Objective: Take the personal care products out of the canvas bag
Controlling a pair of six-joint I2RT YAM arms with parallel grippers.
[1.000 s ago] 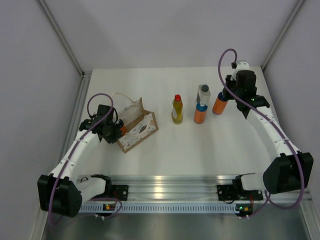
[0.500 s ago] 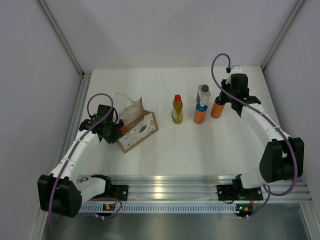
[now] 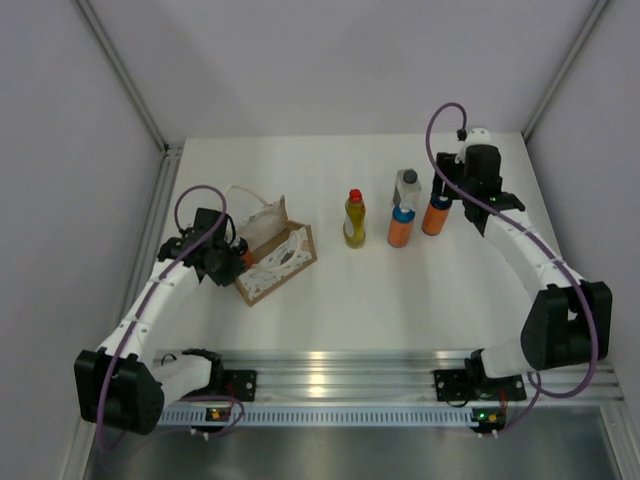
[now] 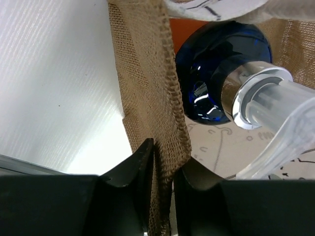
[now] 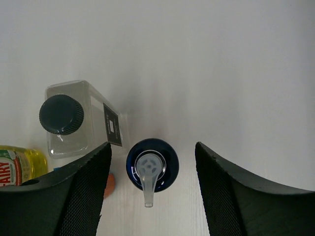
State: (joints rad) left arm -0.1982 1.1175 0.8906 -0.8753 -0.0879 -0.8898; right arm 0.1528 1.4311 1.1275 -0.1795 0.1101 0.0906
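The canvas bag (image 3: pixel 278 258) lies at the left of the table. My left gripper (image 3: pixel 234 262) is at its open end. In the left wrist view the jaws (image 4: pixel 166 150) stand narrowly parted, with the bag's woven wall (image 4: pixel 147 83) loose between them. Inside is an orange bottle with a blue pump cap (image 4: pixel 221 73). Four personal care products stand in a row: yellow (image 3: pixel 354 220), clear (image 3: pixel 407 188), orange (image 3: pixel 400 228) and another orange bottle (image 3: pixel 436 214). My right gripper (image 5: pixel 153 145) is open above this last bottle (image 5: pixel 152 164), its fingers apart from it.
White enclosure walls close in the table on the left, back and right. The clear bottle (image 5: pixel 83 118) and the yellow one (image 5: pixel 19 164) stand just left of my right gripper's left finger. A metal rail (image 3: pixel 330 365) carries the arm bases at the near edge.
My right gripper carried the orange bottle a little left, set it beside the row and opened off it. My left jaws have eased apart on the bag's wall.
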